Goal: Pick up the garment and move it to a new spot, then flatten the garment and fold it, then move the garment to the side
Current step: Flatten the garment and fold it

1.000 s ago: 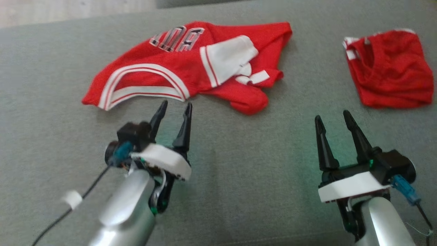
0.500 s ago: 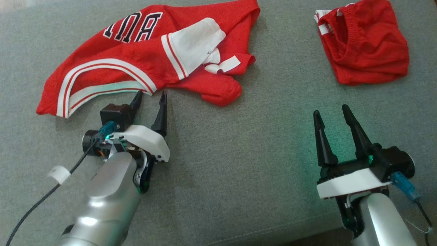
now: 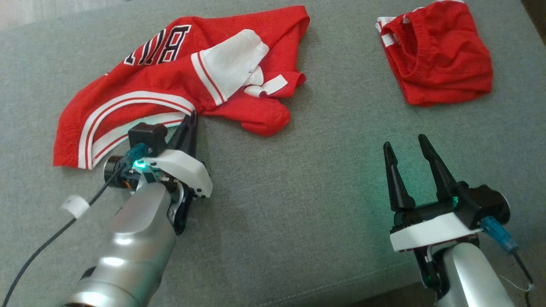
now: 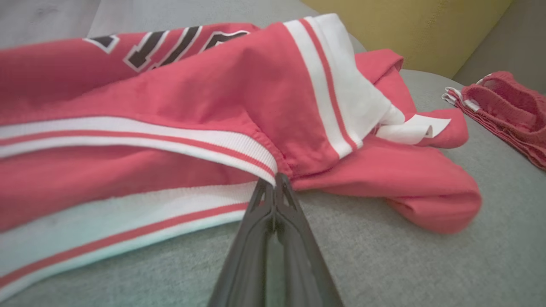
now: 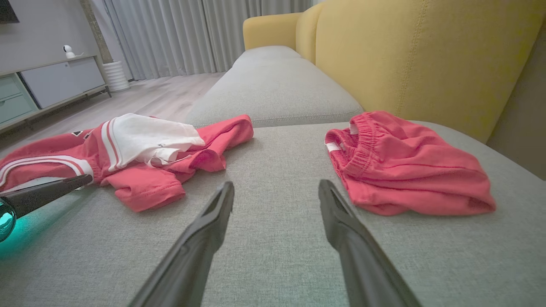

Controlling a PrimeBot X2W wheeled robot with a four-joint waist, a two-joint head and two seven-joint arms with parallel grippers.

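Grey sofa seat [image 5: 277, 85], yellow backrest [image 5: 426, 55], pale curtains [image 5: 170, 34].

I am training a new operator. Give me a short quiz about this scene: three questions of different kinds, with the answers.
1. True or false: the right hand is open.
2. The left hand is shut on the jersey at: A its striped trim, B its lettering, C its white tag.
3. Fill in: seen from the robot, the shorts lie to the jersey's ___.
Key: 1 true; 2 A; 3 right.
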